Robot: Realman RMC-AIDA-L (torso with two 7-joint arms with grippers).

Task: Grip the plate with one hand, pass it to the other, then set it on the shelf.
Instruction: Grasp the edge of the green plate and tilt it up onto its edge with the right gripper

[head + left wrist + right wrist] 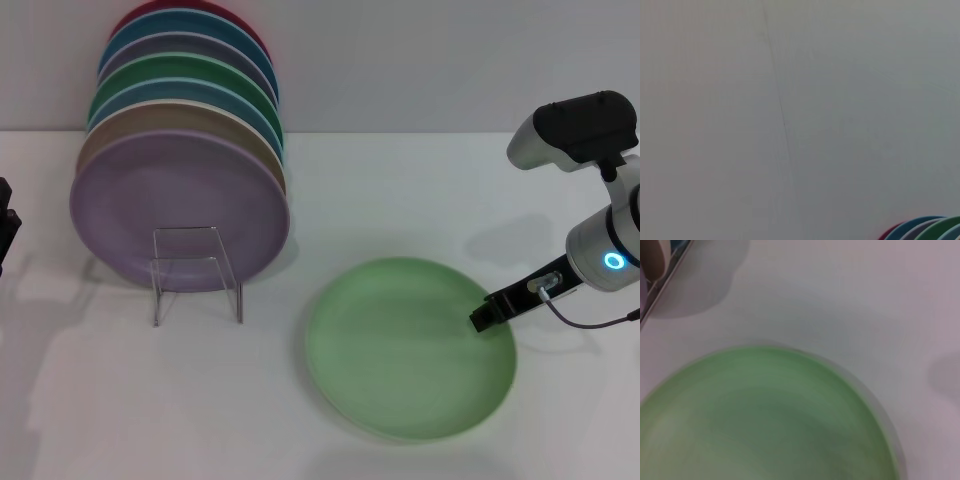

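The pale mint-green plate [400, 350] lies flat on the white table, right of centre. It fills the lower part of the right wrist view [765, 420]. My right gripper [482, 318], slim and black on the silver arm with the blue ring, reaches in from the right, its tip at the plate's right rim, low over it. My left hand [6, 225] shows only as a black edge at the far left, away from the plate. The wire rack [196, 262] stands on the table left of the plate.
A row of several coloured plates [180, 110] stands on edge at the back left, a lilac plate [150, 190] at the front, in the wire rack. Their rims show in the left wrist view [930, 227]. Bare white table surrounds the mint plate.
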